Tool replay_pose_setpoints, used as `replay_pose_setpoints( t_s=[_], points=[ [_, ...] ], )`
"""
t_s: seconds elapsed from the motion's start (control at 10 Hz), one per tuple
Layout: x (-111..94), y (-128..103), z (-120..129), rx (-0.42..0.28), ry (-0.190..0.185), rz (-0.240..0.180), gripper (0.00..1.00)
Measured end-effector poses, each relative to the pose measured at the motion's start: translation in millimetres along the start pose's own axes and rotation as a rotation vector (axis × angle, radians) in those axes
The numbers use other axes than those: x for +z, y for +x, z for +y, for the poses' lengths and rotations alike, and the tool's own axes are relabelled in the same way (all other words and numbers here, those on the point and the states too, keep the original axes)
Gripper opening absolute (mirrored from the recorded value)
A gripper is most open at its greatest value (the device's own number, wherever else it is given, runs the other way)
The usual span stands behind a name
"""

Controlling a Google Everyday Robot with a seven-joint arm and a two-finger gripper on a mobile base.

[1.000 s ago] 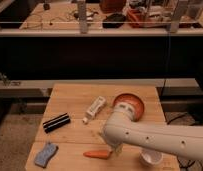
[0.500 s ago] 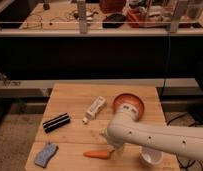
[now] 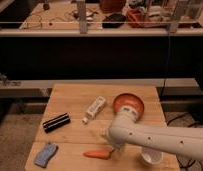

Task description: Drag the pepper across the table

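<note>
My fingers are spread wide, gripping nothing, at the right tip of the pepper; contact unclear. Gripper near the table front edge. Pepper lies flat, orange bowl at its 1 o'clock.

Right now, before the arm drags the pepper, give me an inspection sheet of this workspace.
Surface: wooden table, level planks.
Job's things: pepper lying flat near the front edge.
Clutter: black bar, blue pad, white bottle, orange bowl, white cup.
Grippers: gripper open, at the pepper's right end, mostly hidden by the arm; contact cannot be told.
Cables: thin wires on the back bench.
Surroundings: cluttered bench behind the table, floor on both sides.
</note>
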Motion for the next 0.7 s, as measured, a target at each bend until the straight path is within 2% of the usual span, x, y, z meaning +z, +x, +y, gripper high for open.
replay_pose_setpoints(
  t_s=[0.7],
  points=[
    [19,0,-1,-0.012,0.001,0.001,0.8]
  ],
)
